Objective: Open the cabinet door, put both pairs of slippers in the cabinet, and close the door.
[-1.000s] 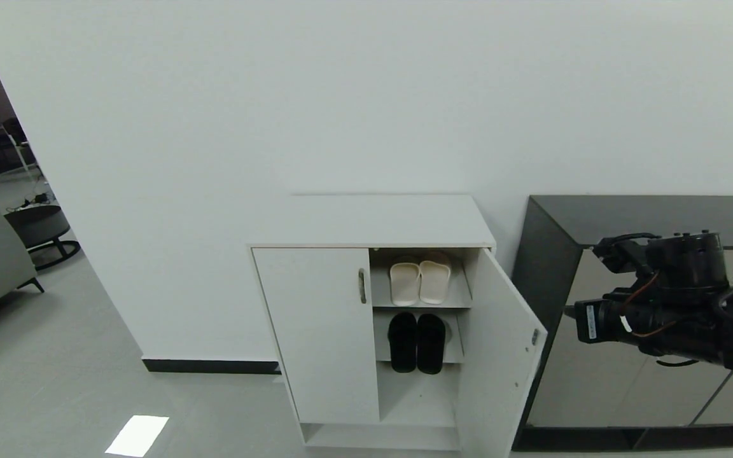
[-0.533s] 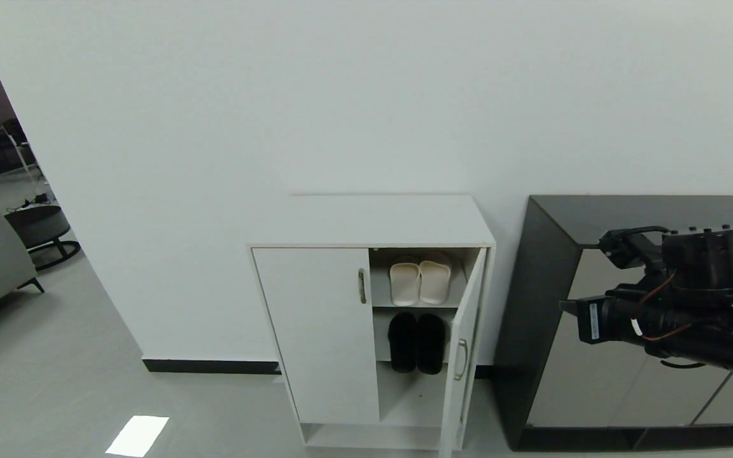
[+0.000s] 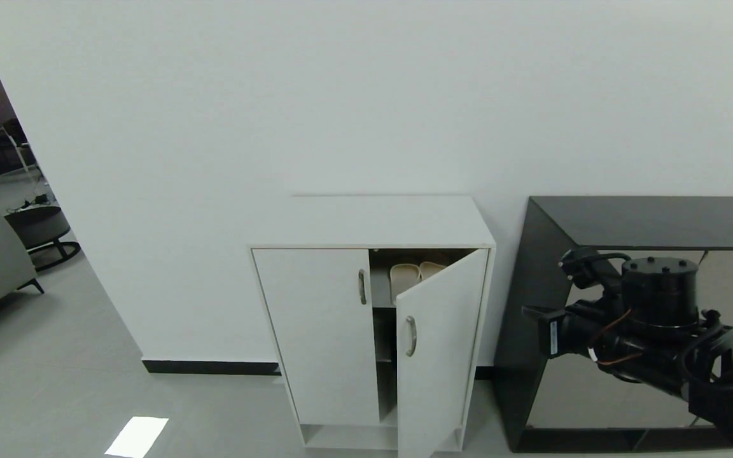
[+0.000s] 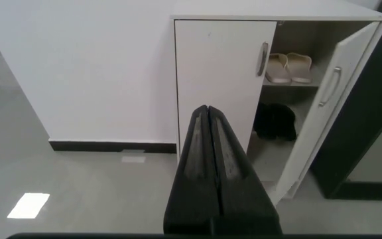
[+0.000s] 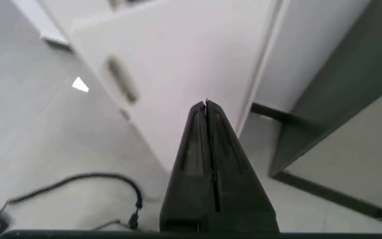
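Right hand level at head view's lower right, fingers together, empty, near half-shut cabinet door; left hand likewise pinched, empty

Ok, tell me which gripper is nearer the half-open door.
Right. The right gripper is close to the half-open door, at its outer face; the left gripper is farther back, facing the shut door.

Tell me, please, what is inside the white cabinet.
Cream slippers sit on the upper shelf, black slippers below. The half-shut right door partly covers them; the closed left door hides the rest.
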Robot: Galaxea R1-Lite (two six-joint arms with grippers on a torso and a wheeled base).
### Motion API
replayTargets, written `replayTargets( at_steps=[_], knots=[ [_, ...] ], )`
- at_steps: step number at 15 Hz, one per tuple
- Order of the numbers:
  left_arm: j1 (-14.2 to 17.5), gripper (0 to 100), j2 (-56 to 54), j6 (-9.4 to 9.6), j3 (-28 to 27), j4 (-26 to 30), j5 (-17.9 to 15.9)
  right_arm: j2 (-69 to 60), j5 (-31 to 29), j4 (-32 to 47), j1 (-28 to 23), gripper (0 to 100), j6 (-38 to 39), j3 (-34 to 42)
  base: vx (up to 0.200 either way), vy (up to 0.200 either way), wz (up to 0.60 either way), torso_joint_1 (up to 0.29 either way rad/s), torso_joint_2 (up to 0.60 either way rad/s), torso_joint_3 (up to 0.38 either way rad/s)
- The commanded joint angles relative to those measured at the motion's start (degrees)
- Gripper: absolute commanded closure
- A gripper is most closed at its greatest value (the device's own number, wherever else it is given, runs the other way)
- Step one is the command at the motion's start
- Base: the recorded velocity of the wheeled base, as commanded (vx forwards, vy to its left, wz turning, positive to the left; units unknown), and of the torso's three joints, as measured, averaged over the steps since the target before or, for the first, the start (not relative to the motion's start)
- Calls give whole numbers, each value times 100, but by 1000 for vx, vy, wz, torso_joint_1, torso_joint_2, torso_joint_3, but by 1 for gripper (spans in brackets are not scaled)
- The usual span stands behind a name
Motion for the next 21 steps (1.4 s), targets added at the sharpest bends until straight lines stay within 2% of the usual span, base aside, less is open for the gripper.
replayTargets(
  at_steps=[1, 7, 9, 12, 21],
  knots=[
    [-4, 100, 6, 2, 0, -1, -6, 338, 9, -112, 178, 100, 3, 108, 200, 0, 0, -7, -2, 2],
    [4, 100, 6, -7, 0, -1, -6, 461, 9, -148, 618, 100, 223, 161, 200, 0, 0, 5, 3, 7],
    [-4, 100, 6, 2, 0, -1, -6, 645, 9, -200, 714, 100, 232, 82, 0, 0, 0, 0, 0, 0],
    [4, 100, 6, 2, 0, -1, -6, 1137, 0, -376, 732, 100, 223, -436, 0, 0, 0, 0, 0, 0],
    [-4, 100, 6, 11, 0, -1, -6, 2394, 0, -350, 363, 100, 179, -1939, 0, 0, 0, 0, 0, 0]
  ],
)
